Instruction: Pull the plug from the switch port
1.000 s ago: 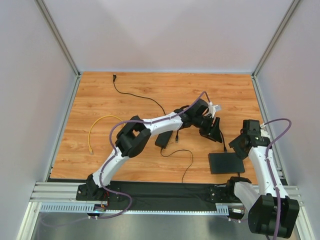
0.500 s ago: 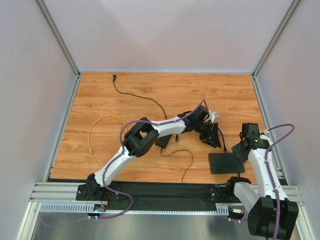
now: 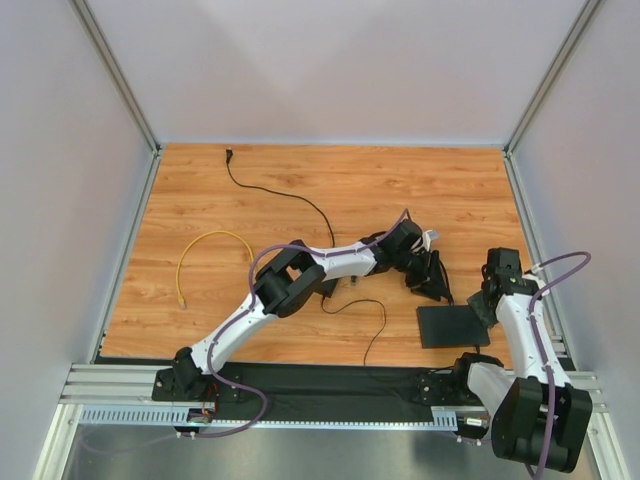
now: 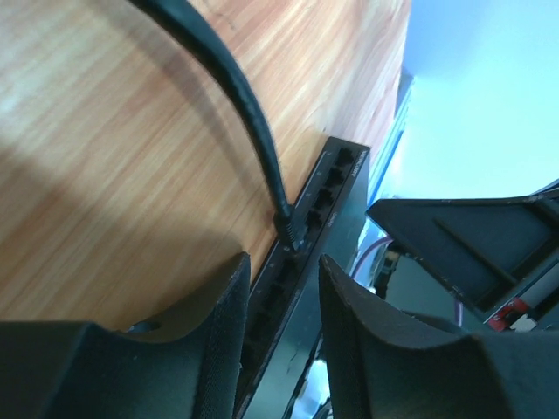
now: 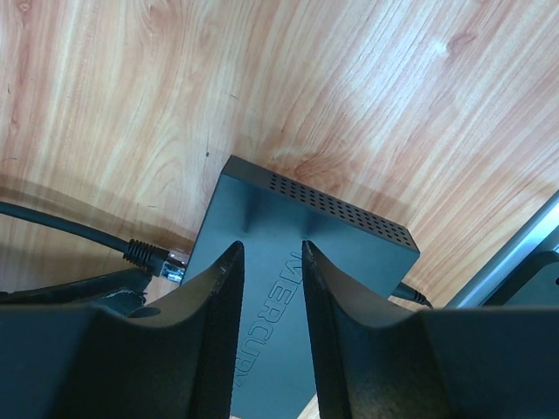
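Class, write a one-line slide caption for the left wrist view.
Left gripper, jaws parted, poised just short of the plug seated in the switch port row, black cable arching away.

The light-brown wood-grain worktop (image 3: 300,190) looks smooth with a soft sheen, the flat black rectangular plastic switch (image 5: 262,208) is matt with a finely perforated strip, and the thin black cable (image 4: 249,105) has a smooth, slightly glossy rubbery jacket.

1. The switch (image 3: 452,326) lies on the table (image 3: 420,180), front right
2. The plug (image 5: 155,256) sits in a port on the switch's far edge
3. A looped cable (image 3: 213,233) lies well apart, on the table's left side
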You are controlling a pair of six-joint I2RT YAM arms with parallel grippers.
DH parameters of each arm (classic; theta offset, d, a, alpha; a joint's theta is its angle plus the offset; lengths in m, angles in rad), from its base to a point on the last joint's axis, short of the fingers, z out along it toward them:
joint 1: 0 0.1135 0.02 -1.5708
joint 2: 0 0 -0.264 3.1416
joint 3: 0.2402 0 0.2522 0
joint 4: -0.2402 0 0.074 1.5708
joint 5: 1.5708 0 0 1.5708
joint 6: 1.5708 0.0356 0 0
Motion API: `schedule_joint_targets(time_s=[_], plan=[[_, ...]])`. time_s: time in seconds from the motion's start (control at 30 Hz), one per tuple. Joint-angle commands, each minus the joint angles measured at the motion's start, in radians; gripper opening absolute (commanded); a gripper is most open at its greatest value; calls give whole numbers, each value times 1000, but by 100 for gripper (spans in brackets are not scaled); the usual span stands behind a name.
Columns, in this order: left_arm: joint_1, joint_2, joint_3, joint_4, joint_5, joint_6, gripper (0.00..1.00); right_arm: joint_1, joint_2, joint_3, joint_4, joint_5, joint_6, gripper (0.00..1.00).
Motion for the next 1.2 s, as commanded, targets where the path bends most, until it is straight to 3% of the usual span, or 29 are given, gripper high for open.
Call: schedule_joint_targets(time_s=[0.0, 0.27, 0.93, 1.03, 1.13, 1.17], plan=[[-15, 9, -27, 106, -31, -88, 45, -6, 8, 2, 44, 25, -15, 34], [-32, 26, -32, 115, -70, -111, 37, -7, 19, -9, 61, 19, -25, 33], [-57, 48, -99, 200, -60, -149, 33, -7, 20, -4, 66, 10, -37, 29], [-54, 42, -104, 200, -76, -143, 27, -7, 20, -8, 67, 8, -38, 27], [-45, 42, -105, 211, -87, -148, 15, -7, 22, -8, 64, -1, -39, 27], [-45, 39, -107, 214, -94, -143, 7, -9, 22, -8, 64, -1, -42, 27]])
